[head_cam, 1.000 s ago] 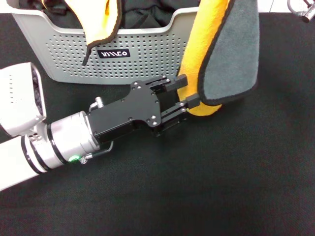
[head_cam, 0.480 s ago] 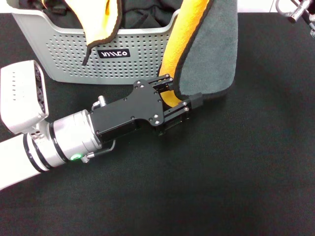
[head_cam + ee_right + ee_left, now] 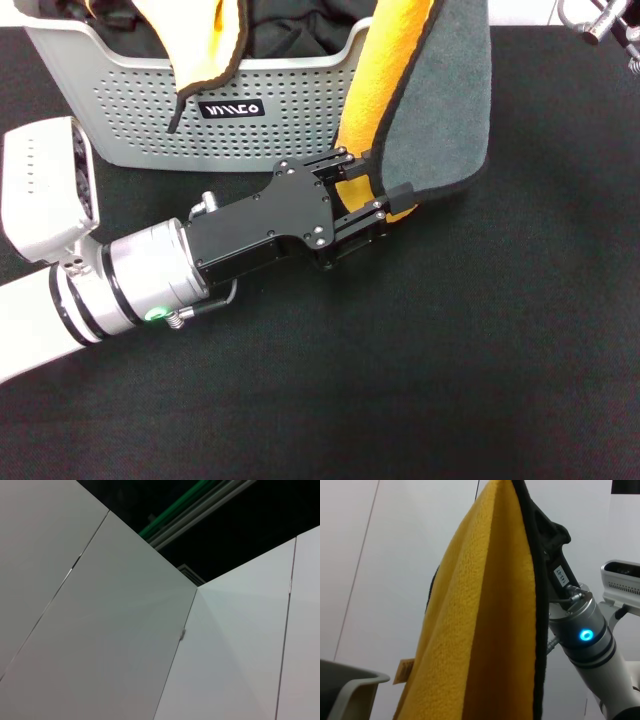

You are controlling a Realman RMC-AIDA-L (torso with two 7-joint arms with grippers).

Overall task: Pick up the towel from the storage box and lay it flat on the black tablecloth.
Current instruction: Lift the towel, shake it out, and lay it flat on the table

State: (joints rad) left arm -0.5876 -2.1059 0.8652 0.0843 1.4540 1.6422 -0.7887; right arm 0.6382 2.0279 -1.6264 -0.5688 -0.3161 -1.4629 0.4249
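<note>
Black jaws of the left gripper (image 3: 385, 195) stand open around the towel's (image 3: 440, 110) bottom edge, orange side left, grey side right, hanging just right of the box (image 3: 120, 115) above the tablecloth (image 3: 480, 340). Another yellow cloth (image 3: 205, 45) droops over the box's near wall. Far right, only a metal part of the right gripper (image 3: 600, 22) shows, so whether its jaws grip I can't tell.

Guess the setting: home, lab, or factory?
Probably a lab or test bench: a black tablecloth covers the work surface, a storage box of cloths sits staged on it, and the right wrist view shows bare white wall panels.
</note>
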